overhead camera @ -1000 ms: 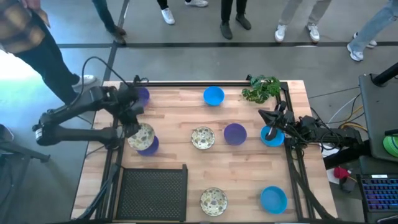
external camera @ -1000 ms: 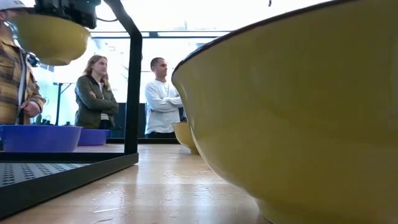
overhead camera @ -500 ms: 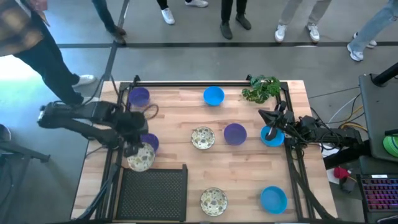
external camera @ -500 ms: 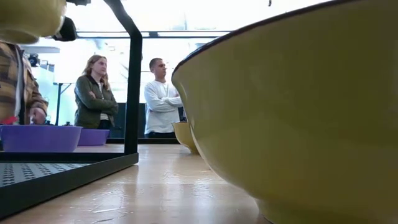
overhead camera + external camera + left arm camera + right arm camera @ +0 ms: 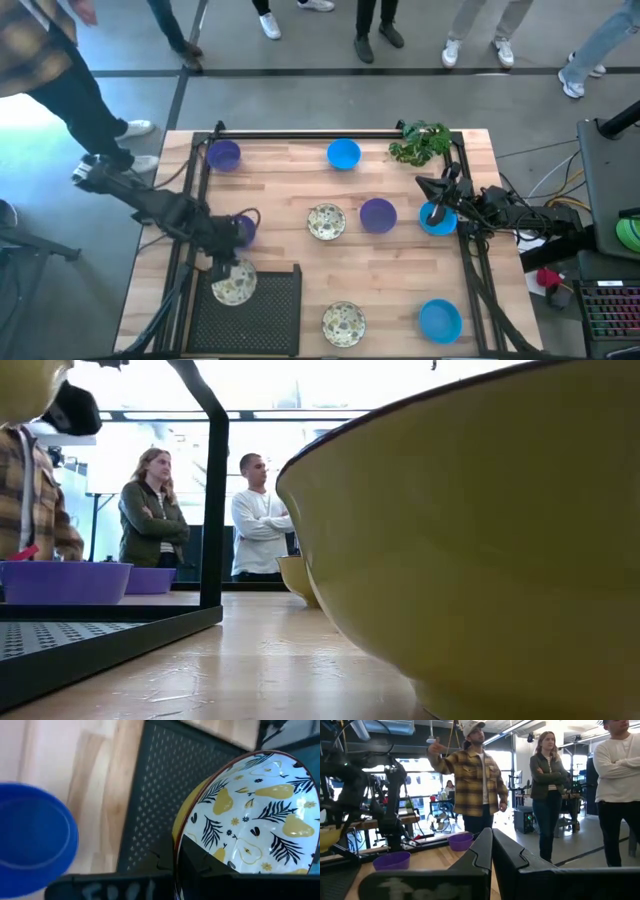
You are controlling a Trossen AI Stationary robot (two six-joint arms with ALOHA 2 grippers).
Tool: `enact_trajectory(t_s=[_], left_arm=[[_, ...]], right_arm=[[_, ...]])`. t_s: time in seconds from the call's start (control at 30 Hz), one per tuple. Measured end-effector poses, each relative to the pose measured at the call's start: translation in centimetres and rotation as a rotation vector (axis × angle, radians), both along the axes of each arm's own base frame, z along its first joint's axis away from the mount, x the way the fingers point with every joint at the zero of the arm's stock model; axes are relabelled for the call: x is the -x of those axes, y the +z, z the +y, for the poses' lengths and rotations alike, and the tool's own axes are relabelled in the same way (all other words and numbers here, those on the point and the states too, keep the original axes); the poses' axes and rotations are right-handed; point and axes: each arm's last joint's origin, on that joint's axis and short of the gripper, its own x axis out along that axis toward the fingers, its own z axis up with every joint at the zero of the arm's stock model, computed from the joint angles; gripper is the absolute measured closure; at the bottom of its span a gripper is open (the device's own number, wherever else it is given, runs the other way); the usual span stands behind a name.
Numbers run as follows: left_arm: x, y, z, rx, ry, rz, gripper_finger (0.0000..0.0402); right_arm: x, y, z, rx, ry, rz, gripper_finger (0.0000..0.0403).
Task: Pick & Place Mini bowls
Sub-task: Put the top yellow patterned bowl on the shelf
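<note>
We note both arms are dark, near-black, built of slim jointed segments. The left arm [image 5: 150, 205] carries a thin black cable looping near its wrist. The right arm [image 5: 500, 212] shows bundled cabling behind its wrist. The right gripper's fingers [image 5: 512, 857] are matte black, angular, wedge-shaped.

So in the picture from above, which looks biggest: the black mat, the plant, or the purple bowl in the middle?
1. Black mat, clearly largest.
2. Plant.
3. Purple bowl, only a little smaller than the plant.
</note>
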Motion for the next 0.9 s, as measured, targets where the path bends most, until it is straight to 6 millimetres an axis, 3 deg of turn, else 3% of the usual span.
enact_trajectory(t_s=[0.6,0.9], left_arm=[[-1.4,-4.5,-5.3,-0.085,-0.169,0.215,0.04],[-1.4,-5.6,-7.6,-0.082,-0.24,0.221,0.04]], right_arm=[[0.0,0.0,0.0,0.014,-0.003,0.007,0.0394],[0.0,0.0,0.0,0.016,-0.004,0.008,0.0394]])
